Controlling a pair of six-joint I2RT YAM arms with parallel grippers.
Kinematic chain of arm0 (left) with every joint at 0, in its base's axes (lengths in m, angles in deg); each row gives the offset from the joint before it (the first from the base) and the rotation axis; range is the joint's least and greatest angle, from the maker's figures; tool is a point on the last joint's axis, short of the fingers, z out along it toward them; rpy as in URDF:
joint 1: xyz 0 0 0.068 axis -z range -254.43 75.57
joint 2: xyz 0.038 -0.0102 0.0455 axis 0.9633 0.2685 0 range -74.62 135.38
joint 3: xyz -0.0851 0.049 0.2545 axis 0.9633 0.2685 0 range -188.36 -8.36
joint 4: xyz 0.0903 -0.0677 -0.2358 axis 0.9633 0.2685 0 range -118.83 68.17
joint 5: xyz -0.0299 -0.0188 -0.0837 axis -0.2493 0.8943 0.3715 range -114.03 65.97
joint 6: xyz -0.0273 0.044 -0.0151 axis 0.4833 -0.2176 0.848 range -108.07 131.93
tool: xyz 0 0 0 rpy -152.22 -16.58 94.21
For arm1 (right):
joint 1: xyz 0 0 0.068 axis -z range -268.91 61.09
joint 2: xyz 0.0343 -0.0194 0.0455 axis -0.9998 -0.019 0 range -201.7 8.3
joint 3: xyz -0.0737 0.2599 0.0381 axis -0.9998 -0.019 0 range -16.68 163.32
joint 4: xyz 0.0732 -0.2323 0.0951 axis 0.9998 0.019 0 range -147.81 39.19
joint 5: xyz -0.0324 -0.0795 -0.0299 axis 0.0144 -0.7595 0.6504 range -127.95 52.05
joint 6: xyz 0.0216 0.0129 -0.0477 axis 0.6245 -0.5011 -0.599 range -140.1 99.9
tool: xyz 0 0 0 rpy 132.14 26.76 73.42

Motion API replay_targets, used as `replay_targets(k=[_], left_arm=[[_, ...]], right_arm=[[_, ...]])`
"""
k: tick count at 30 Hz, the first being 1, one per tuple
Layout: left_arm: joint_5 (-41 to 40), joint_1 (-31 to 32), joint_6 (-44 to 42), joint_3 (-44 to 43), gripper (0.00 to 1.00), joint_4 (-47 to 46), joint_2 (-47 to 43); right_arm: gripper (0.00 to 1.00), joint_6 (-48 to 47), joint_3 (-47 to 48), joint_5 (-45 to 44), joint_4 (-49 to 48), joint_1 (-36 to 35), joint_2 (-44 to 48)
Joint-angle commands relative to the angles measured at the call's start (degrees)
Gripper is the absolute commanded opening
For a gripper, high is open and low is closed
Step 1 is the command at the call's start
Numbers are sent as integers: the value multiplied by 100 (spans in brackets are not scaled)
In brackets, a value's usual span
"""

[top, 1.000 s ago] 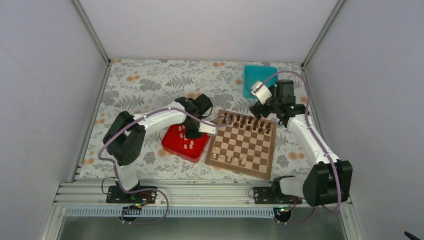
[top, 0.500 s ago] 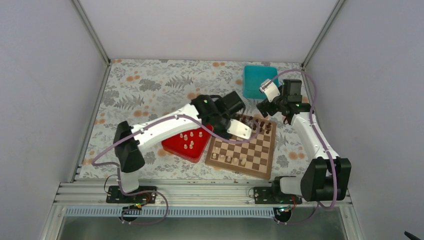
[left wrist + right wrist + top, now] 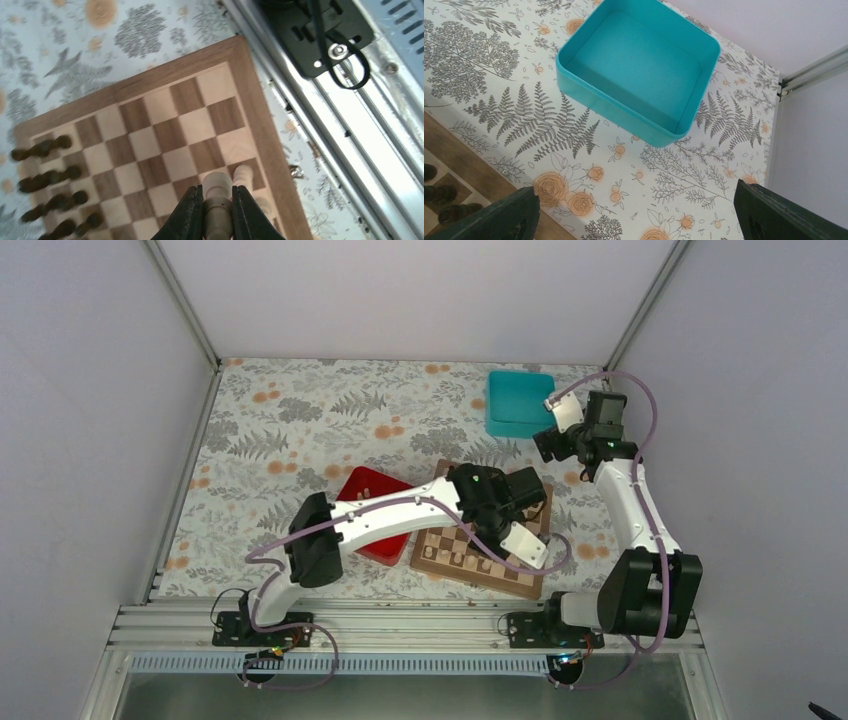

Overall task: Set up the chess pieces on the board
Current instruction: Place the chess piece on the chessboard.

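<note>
I hold one pale piece clamped in the left claw, above the board near its corner. Just beside the claw, another of the chess pieces stands on the edge row. Dark pieces line the side well apart from the claw. The right claw hangs wide open near the teal box, holding nothing. I judge the setup unfinished: a few squares of that row are bare.

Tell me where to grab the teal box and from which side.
Pinch one wall of the teal box at its rim, from above; it sits open side up and empty, so a finger probably fits each side of the wall.
</note>
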State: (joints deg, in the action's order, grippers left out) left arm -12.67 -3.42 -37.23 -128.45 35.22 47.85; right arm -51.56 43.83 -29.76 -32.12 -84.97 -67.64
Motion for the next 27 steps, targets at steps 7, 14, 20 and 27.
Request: replay_targets(k=[7, 14, 20, 27], left_arm=[[665, 217, -254, -425, 6, 226, 701], [573, 262, -340, -522, 5, 214, 1052], [431, 265, -380, -578, 6, 276, 1260], [345, 265, -418, -644, 6, 361, 1433]], right_arm=[[100, 228, 207, -8, -80, 238, -72], [100, 214, 190, 22, -75, 236, -72], [100, 204, 172, 49, -73, 238, -48], [100, 193, 171, 113, -47, 233, -42]])
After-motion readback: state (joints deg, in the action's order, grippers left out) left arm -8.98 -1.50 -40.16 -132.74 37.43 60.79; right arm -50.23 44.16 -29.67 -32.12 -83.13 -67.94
